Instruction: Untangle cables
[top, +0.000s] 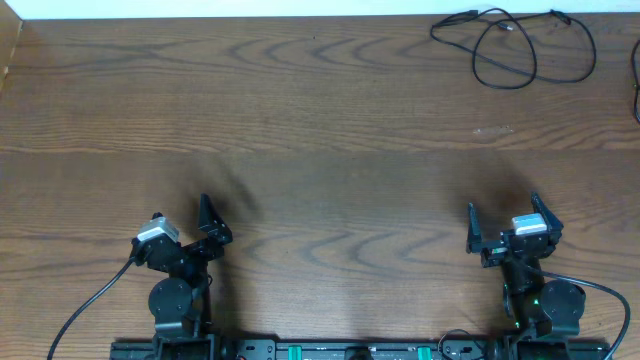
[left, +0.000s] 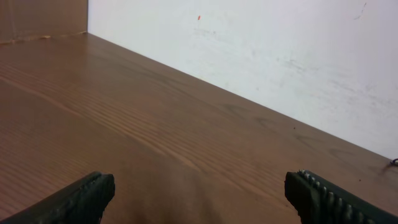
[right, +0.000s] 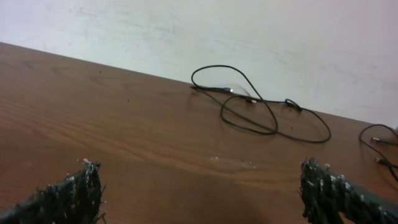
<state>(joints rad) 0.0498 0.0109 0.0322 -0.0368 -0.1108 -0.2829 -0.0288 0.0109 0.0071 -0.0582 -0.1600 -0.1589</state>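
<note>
L end effector (left: 199, 196) & R end effector (top: 505, 214) both released, empty; 1 black cable tangle (right: 249, 99) on bench (top: 300, 120) well ahead of R, 2nd cord (right: 377, 140) further right.

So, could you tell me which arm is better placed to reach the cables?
Probably right: the black cables lie on the table's far right, ahead of the open right gripper; the left gripper sits well across.
</note>
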